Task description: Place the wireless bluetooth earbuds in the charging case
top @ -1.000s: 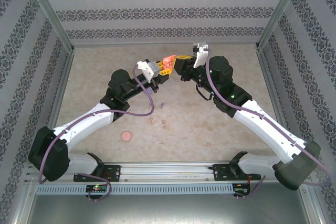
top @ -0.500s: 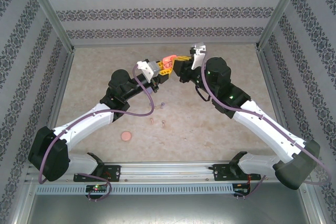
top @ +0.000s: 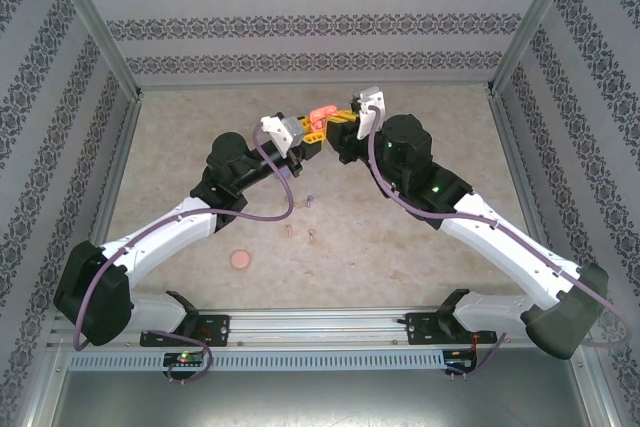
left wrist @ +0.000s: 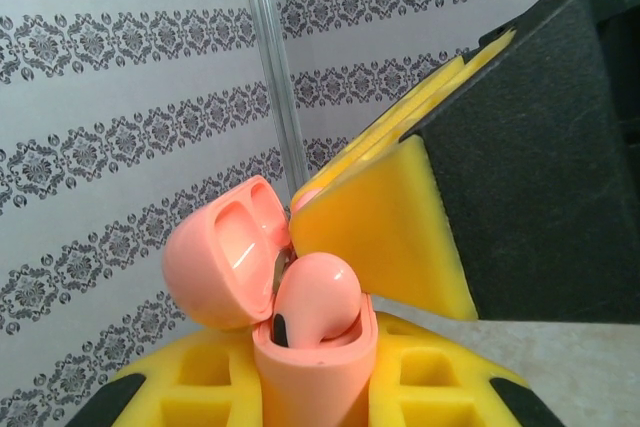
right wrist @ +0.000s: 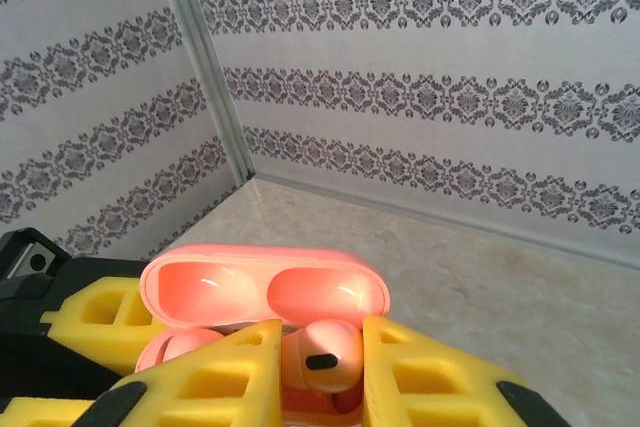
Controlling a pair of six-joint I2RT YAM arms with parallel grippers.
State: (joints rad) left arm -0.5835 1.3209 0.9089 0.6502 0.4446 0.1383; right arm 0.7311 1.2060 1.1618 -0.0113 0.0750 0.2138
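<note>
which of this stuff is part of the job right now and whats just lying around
In use: coral charging case, lid open, in left gripper; coral earbud in right gripper, at the case.
Lying about: loose earbuds, waiting; round pink disc, purpose unclear.

The charging case (left wrist: 315,377) and the earbud (right wrist: 325,352) in it are coral-pink, with a black dot on the earbud. Finger pads (left wrist: 385,227) are yellow, backed in black. The walls (top: 320,17) are white with grey damask bands, and the counter (top: 400,237) is mottled beige.

No text, label, brand, number or sign can be read on anything.
</note>
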